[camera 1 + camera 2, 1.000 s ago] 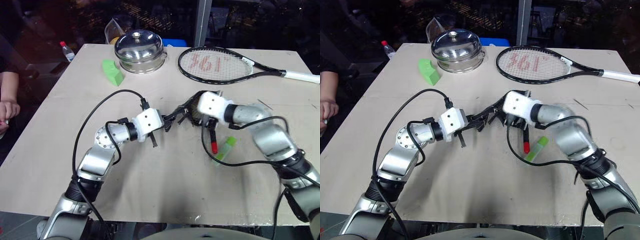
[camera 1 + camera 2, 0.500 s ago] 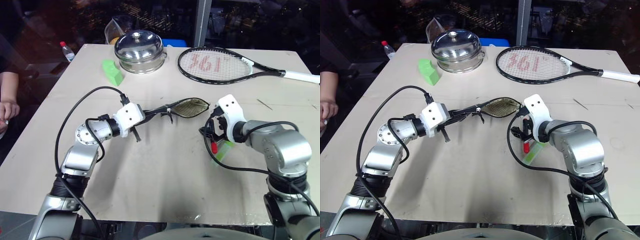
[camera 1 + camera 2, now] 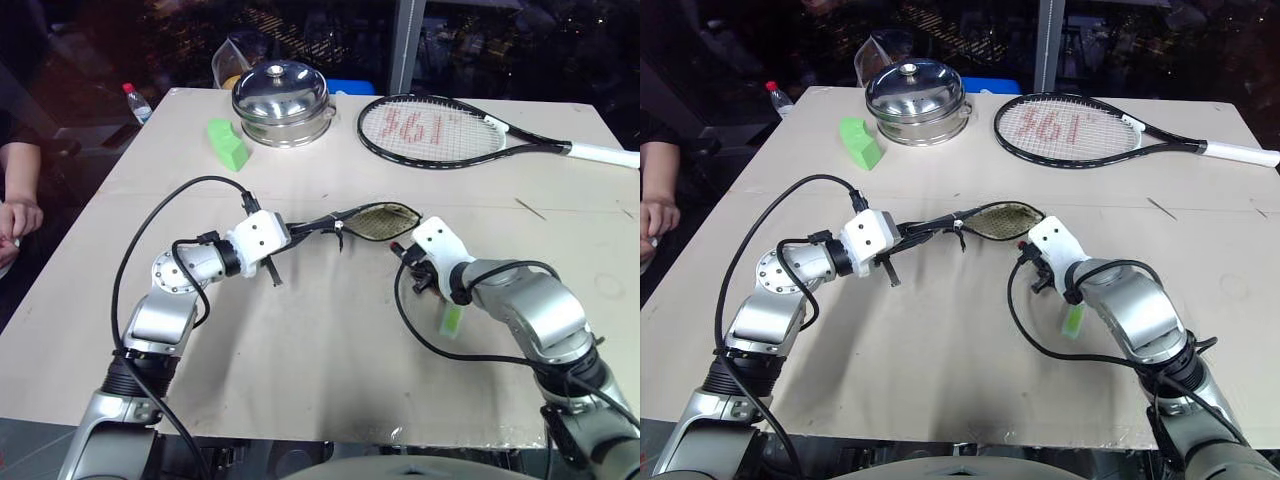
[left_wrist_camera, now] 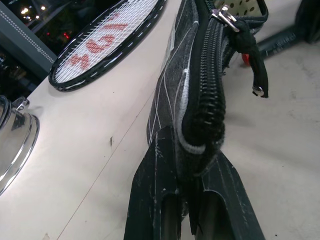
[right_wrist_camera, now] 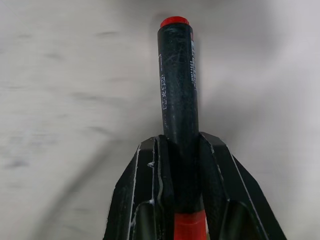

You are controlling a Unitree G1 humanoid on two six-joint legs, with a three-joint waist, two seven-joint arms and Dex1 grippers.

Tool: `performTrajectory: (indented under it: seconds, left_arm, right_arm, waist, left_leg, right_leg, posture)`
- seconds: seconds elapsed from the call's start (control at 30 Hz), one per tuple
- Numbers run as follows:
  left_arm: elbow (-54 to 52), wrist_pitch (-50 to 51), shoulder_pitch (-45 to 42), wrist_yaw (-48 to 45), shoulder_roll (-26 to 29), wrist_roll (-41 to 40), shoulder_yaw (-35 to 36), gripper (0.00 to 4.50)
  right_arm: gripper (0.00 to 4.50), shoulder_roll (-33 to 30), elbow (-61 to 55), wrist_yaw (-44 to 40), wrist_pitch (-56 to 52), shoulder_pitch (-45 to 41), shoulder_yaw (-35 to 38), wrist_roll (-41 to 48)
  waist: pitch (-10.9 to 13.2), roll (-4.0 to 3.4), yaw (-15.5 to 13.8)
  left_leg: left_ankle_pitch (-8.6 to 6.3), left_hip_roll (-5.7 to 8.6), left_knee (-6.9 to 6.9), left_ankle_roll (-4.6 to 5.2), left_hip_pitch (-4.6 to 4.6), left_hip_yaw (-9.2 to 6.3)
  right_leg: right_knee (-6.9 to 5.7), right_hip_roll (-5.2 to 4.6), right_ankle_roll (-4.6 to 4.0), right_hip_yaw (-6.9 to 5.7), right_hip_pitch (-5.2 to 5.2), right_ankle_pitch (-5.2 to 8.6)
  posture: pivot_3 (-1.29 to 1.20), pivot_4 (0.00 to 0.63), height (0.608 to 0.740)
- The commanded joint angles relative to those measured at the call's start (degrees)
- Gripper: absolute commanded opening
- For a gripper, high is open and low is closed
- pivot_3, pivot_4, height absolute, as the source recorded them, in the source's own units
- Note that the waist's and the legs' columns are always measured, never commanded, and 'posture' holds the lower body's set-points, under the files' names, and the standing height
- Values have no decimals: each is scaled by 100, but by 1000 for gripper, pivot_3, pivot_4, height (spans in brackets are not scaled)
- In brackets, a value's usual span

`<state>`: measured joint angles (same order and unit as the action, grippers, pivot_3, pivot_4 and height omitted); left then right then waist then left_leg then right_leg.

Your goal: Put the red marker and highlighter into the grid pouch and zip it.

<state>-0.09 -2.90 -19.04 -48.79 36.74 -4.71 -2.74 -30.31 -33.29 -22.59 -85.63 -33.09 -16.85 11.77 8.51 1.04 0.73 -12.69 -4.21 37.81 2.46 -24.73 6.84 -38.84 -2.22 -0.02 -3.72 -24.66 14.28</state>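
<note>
Pouch (image 3: 365, 218): black fabric, white grid lines, zipper part open with mouth gaping, pale dotted lining showing; held off the table, one end clamped in left gripper (image 4: 192, 197). Marker (image 5: 178, 95): black barrel, red tip, pinched in right gripper (image 5: 182, 200). Highlighter (image 3: 452, 318): translucent lime green, lying on table beside right arm.

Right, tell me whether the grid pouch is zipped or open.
Open. The grid pouch gapes at its far end, its pale dotted lining showing, while the left tool pinches the near end off the table.
</note>
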Motion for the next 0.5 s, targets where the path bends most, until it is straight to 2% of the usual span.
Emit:
performTrajectory:
  seconds: [0.03,0.13,0.27,0.4,0.5]
  left_arm:
    - [22,-155,-89,55,-35,-9,40,0]
    - [55,-232,-98,39,-90,19,-32,0]
    - [106,-334,-125,-6,-135,34,-98,0]
    - [133,-467,-138,-76,-164,1,-189,0]
    - [98,-530,-106,-114,-189,-23,-240,0]
  right_arm:
    - [215,-479,-775,-556,112,-567,19,450]
    - [215,-1151,-1003,-926,299,-1124,-294,632]
    - [215,-1725,-983,-1156,662,-1650,-814,572]
    - [215,-2330,-541,-1512,1560,-2140,-1749,18]
    - [215,-2445,-77,-1782,2370,-2391,-2407,-550]
  waist:
    - [1,0,15]
    - [1,-1,17]
    - [2,-1,13]
    - [3,-1,15]
    - [3,-1,20]
  left_leg:
    - [0,-1,-2,0,1,-4]
    - [0,-6,-12,-1,3,-9]
    - [0,-4,-18,-1,2,-7]
    - [0,-2,-16,-1,1,-3]
    - [0,-2,-15,-1,3,1]
  right_leg:
    - [1,2,-1,1,0,0]
    - [0,9,-3,3,-3,2]
    - [1,3,-5,4,-5,2]
    - [4,-4,-4,5,-6,2]
    - [5,-4,-4,7,-7,2]
  posture:
    - [0,150,740]
    - [0,150,740]
    - [0,150,740]
    - [0,150,740]
    - [0,150,740]
